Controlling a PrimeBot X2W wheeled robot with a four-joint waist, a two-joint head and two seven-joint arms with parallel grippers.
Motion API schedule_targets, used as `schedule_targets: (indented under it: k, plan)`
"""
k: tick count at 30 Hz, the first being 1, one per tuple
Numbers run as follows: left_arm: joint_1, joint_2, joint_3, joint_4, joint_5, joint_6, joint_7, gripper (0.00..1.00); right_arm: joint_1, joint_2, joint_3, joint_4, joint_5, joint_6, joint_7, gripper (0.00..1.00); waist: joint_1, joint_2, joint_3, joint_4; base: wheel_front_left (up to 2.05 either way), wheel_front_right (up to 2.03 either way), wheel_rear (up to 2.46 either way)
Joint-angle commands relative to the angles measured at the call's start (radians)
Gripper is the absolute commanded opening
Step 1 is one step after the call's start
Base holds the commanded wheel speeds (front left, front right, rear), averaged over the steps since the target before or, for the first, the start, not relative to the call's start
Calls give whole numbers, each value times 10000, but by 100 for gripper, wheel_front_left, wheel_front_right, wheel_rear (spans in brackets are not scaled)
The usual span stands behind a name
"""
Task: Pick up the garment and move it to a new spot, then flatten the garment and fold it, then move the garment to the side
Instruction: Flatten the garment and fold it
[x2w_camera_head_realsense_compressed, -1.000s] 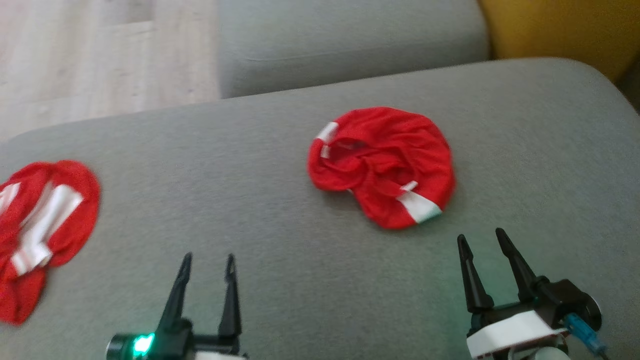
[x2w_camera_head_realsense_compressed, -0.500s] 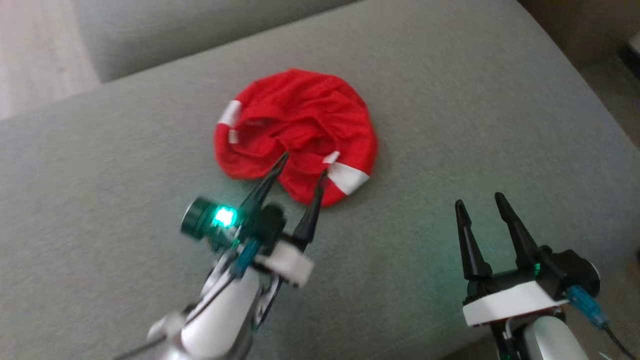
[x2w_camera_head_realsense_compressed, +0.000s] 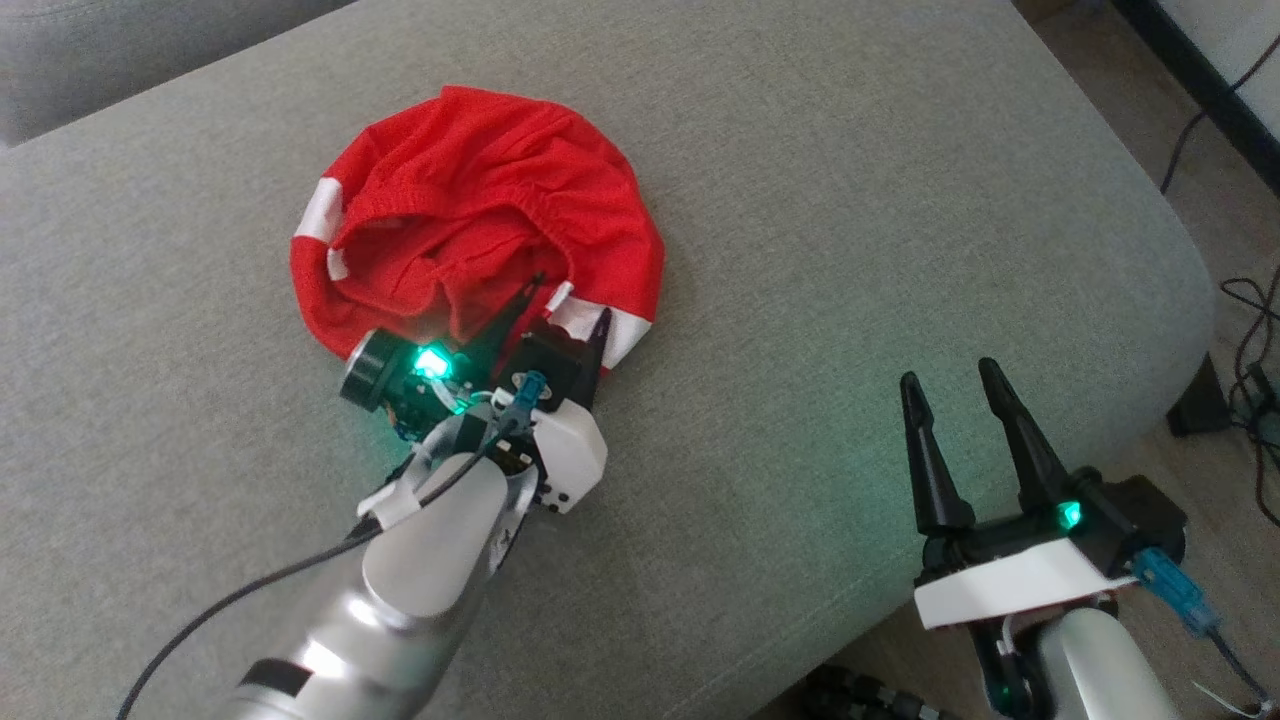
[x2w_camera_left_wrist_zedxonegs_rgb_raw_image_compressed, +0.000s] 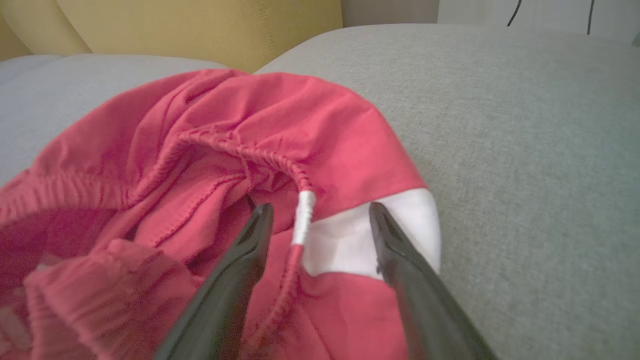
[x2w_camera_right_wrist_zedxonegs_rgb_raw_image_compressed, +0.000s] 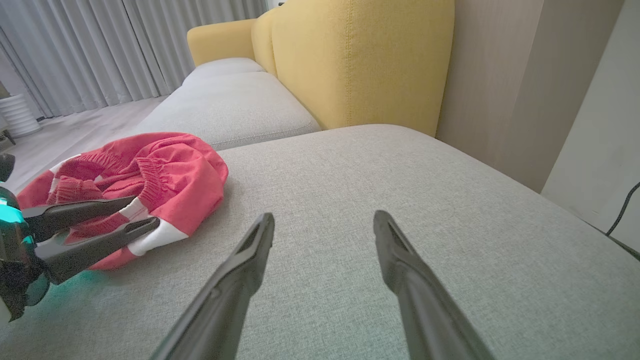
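Observation:
A crumpled red garment (x2w_camera_head_realsense_compressed: 470, 200) with white stripes lies on the grey cushion (x2w_camera_head_realsense_compressed: 850, 200). My left gripper (x2w_camera_head_realsense_compressed: 568, 302) is open at its near edge, low over the cloth. In the left wrist view my left gripper (x2w_camera_left_wrist_zedxonegs_rgb_raw_image_compressed: 320, 207) straddles the elastic hem and the white stripe of the garment (x2w_camera_left_wrist_zedxonegs_rgb_raw_image_compressed: 200, 145); whether the tips touch the fabric, I cannot tell. My right gripper (x2w_camera_head_realsense_compressed: 947, 373) is open over bare cushion to the right, well apart from the garment. The right wrist view shows my right gripper (x2w_camera_right_wrist_zedxonegs_rgb_raw_image_compressed: 324, 216) with nothing between its fingers, the garment (x2w_camera_right_wrist_zedxonegs_rgb_raw_image_compressed: 170, 165) and my left gripper (x2w_camera_right_wrist_zedxonegs_rgb_raw_image_compressed: 145, 210) to the left.
The cushion's rounded edge (x2w_camera_head_realsense_compressed: 1150, 330) drops off at the right, with cables (x2w_camera_head_realsense_compressed: 1250, 330) on the floor beyond it. A yellow sofa back (x2w_camera_right_wrist_zedxonegs_rgb_raw_image_compressed: 360, 60) and another grey seat cushion (x2w_camera_right_wrist_zedxonegs_rgb_raw_image_compressed: 230, 100) stand behind the garment.
The head camera has swung to the right, so the second red garment at the left has left the picture. My left arm has reached forward until its open fingers straddle the garment's near edge. The right gripper has moved sideways.

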Motion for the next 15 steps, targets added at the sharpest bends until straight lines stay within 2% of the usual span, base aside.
schedule_targets:
  k: [1,2,3,4,5,9,15]
  plan:
    - [-464,141,315,-167,-3,80,-60,71,-222,-39,227,-303,68,-7,-38,100,-1,0,11,-31,0,0,0]
    - [-511,160,332,-77,-22,89,-50,42,-221,-39,233,-294,80,-7,-38,100,-1,0,6,-45,0,0,0]
    - [-554,181,340,4,-35,93,-41,19,-220,-39,239,-286,87,-7,-38,100,-1,0,-3,-56,0,0,0]
    - [-554,181,340,4,-35,93,-41,19,-220,-39,239,-286,87,-7,-38,100,-1,0,-3,-56,0,0,0]
    - [-588,196,340,89,-56,75,-13,0,-217,-39,240,-279,97,-7,-38,100,-1,0,-20,-66,0,0,0]
    - [-642,139,440,157,-486,-270,-74,0,-162,-39,177,-269,111,-7,-38,100,-1,0,-188,-24,0,0,0]
    - [-1354,-53,568,-996,-1954,-1350,-325,0,-57,-39,142,-218,106,-7,-38,100,-1,0,-714,368,0,0,0]
